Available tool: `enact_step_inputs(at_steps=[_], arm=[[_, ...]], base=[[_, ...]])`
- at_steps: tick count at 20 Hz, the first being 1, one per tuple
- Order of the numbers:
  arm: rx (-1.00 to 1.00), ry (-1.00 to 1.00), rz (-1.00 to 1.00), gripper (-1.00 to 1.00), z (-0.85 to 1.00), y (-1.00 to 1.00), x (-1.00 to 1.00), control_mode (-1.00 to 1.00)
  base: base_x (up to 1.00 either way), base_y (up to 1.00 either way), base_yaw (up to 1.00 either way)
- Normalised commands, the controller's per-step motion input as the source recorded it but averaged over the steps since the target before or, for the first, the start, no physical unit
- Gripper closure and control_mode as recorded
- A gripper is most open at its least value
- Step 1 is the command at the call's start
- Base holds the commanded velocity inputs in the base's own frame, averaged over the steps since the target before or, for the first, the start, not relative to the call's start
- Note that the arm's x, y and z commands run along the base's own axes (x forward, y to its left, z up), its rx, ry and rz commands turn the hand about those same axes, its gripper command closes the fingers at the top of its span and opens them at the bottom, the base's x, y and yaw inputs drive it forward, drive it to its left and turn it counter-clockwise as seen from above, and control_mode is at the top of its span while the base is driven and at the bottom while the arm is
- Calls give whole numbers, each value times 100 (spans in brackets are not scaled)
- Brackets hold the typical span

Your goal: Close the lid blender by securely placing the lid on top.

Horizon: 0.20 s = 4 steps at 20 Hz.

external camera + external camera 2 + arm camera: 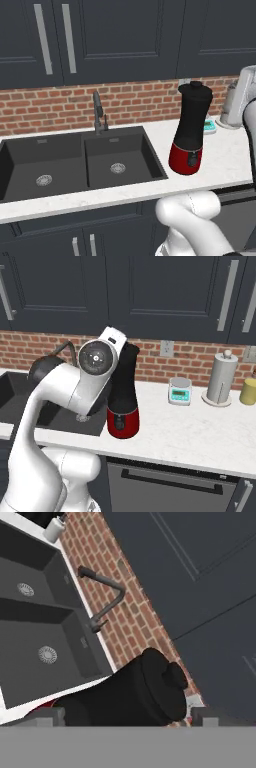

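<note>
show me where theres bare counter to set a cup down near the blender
Bare counter lies right of the blender, in front of the scale and paper towel roll. Left is crowded: the sink starts right beside the blender.

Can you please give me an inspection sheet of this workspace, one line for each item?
Surface: white counter with a dark double sink and a faucet.
Job's things: blender upright on the counter right of the sink; lid sits on top of the jar.
Clutter: small scale, paper towel roll and a yellowish container, all apart from the blender.
Gripper: fingertips at each side of the jar; jaws open, nothing held.
Cables: nothing seen.
Surroundings: brick wall, wall outlet, dark cabinets above.
</note>
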Motion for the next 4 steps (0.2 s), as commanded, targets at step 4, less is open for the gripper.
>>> enact_step_inputs(at_steps=[4], arm=[[9,-13,-2,-100,-9,-23,-100,-100]], base=[[0,0,0]])
